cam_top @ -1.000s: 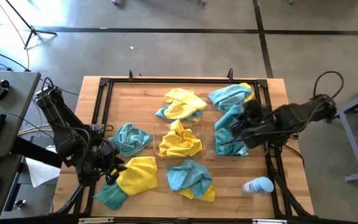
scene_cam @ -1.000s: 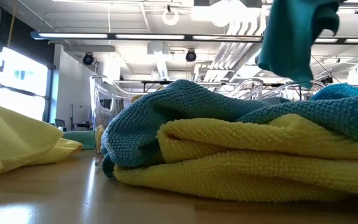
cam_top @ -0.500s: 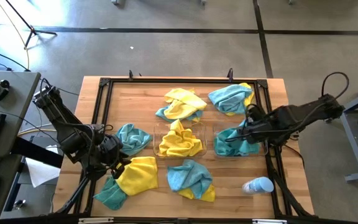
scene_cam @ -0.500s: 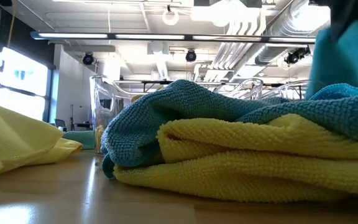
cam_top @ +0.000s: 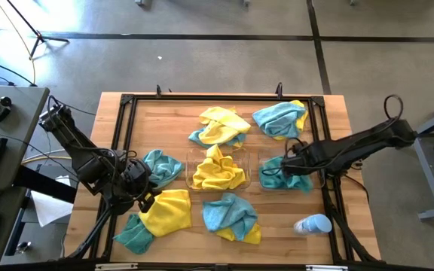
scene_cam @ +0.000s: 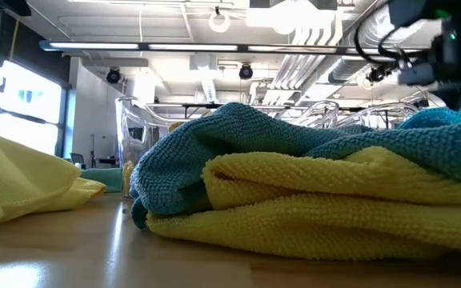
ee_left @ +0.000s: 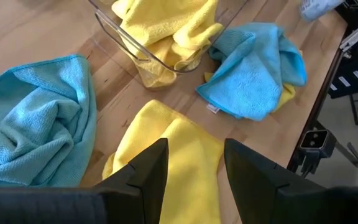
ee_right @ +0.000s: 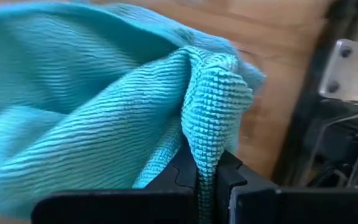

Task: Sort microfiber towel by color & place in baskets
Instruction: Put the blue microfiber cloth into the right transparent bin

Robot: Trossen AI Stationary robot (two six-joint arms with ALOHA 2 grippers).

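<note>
My right gripper (cam_top: 288,161) points down over the right basket (cam_top: 261,179) and is shut on a teal towel (cam_top: 291,173) bunched inside it. A yellow towel (cam_top: 217,172) fills the middle basket (ee_left: 135,57). My left gripper (ee_left: 194,165) stands open above a flat yellow towel (cam_top: 166,211) near the table's front left and touches nothing. Loose towels lie on the wood. A teal one (cam_top: 161,167) is at the left and a teal-on-yellow pile (cam_top: 232,215) at the front. A yellow-on-teal pile (cam_top: 218,126) and a teal-on-yellow pile (cam_top: 279,117) lie at the back. My right gripper pinches a folded ridge of the teal towel (ee_right: 211,118) between its two fingers, so more than one layer is in the hold. The fingers come from above, pointing down. The towel spreads out from the fingers, and its bulk rests bunched in the right basket.
A black metal frame (cam_top: 123,128) runs around the tabletop. A white and light-blue bottle (cam_top: 313,224) lies near the front right corner. Another teal towel (cam_top: 132,236) lies at the front left edge, partly under the flat yellow one. Bare wood shows along the far left.
My right gripper has come down from high above the table into the right basket and tipped to point straight down, still shut. The teal towel, which hung below it, is now bunched in the basket. My left gripper has swung a little toward the table's right over the yellow towel.
</note>
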